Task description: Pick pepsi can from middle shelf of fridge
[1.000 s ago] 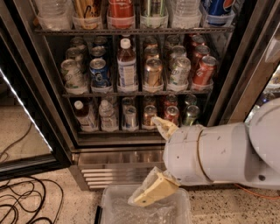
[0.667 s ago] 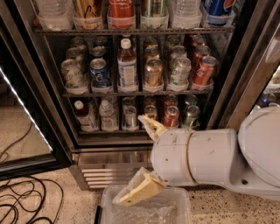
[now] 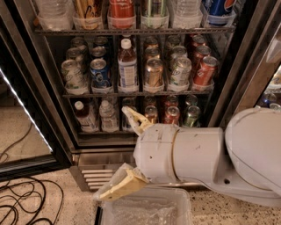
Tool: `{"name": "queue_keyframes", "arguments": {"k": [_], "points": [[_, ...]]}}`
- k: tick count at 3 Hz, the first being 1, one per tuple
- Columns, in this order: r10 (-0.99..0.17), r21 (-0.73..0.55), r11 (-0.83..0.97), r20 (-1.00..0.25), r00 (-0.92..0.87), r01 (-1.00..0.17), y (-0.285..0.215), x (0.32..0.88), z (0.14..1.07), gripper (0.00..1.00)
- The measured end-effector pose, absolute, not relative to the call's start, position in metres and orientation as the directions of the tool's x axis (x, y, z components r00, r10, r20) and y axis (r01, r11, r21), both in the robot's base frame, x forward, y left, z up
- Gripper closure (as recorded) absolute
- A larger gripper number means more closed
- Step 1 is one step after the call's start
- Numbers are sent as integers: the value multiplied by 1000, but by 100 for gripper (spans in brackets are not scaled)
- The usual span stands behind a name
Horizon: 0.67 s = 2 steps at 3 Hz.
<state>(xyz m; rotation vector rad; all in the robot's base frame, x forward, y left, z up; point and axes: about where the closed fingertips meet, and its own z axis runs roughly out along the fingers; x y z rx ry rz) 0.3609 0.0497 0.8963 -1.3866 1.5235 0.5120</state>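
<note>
The fridge (image 3: 246,66) stands open with a dark interior. Its middle shelf (image 3: 131,93) holds rows of cans and one white-capped bottle (image 3: 127,66). The blue pepsi can (image 3: 100,73) stands at the front of the second lane from the left, between a pale silver-green can (image 3: 73,74) and the bottle. My gripper (image 3: 114,152) is open and empty in front of the lower shelf and the base grille, below and slightly right of the pepsi can. Its cream fingers (image 3: 134,119) are spread wide, one up and one down. The white arm fills the lower right.
Orange-red cans (image 3: 204,70) stand at the right of the middle shelf. Another blue can (image 3: 219,6) sits on the top shelf. The lower rack holds small bottles (image 3: 82,115). A clear plastic bin (image 3: 149,210) lies below the gripper. Black cables (image 3: 22,202) lie on the floor beside the open door (image 3: 26,132).
My arm and gripper have moved to the left across the front of the fridge's base. The fingers stay spread. The cans have not moved.
</note>
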Motion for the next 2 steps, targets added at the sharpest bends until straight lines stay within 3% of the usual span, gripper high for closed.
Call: {"name": "queue_keyframes", "arguments": {"k": [2], "points": [[-544,-355,486,-838,41,-798,47,362,885,0]]}}
